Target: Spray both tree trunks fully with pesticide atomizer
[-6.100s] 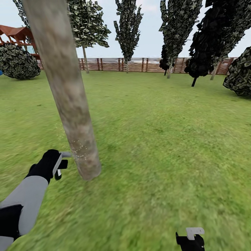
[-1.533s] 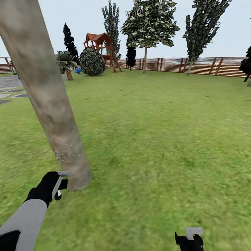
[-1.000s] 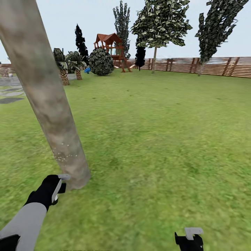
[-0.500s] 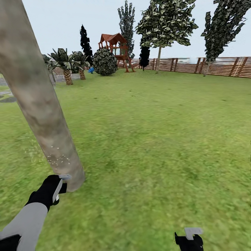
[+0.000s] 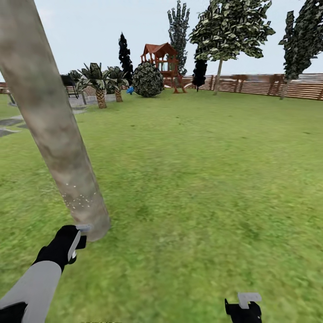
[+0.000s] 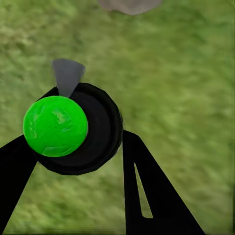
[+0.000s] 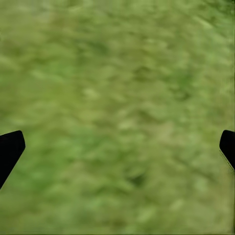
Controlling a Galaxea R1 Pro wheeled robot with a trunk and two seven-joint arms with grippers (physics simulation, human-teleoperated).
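Note:
A thick tan-grey tree trunk [image 5: 58, 134] leans across the left of the head view, its base on the lawn. A patch of white pesticide specks [image 5: 80, 200] dots its lower part. My left gripper [image 5: 77, 237] is just in front of the trunk's base, shut on the pesticide atomizer [image 5: 83, 228]. In the left wrist view the atomizer [image 6: 73, 129] is a round dark body with a green top and a grey nozzle, held between the black fingers [image 6: 147, 191]. My right gripper [image 5: 245, 306] hangs open low over bare grass. A second tree [image 5: 229, 27] stands by the fence.
A brown slat fence [image 5: 260, 85] closes the far side of the lawn. At the back are a red-roofed play tower [image 5: 162, 63], a round bush [image 5: 147, 80], palms [image 5: 99, 83] and dark narrow trees. Paving [image 5: 9, 123] lies at far left. Wide grass lies ahead and to the right.
The camera has kept turning left, so the play tower, palms and fence have slid right in the picture. Both arms hold the same pose and the left gripper stays by the trunk base.

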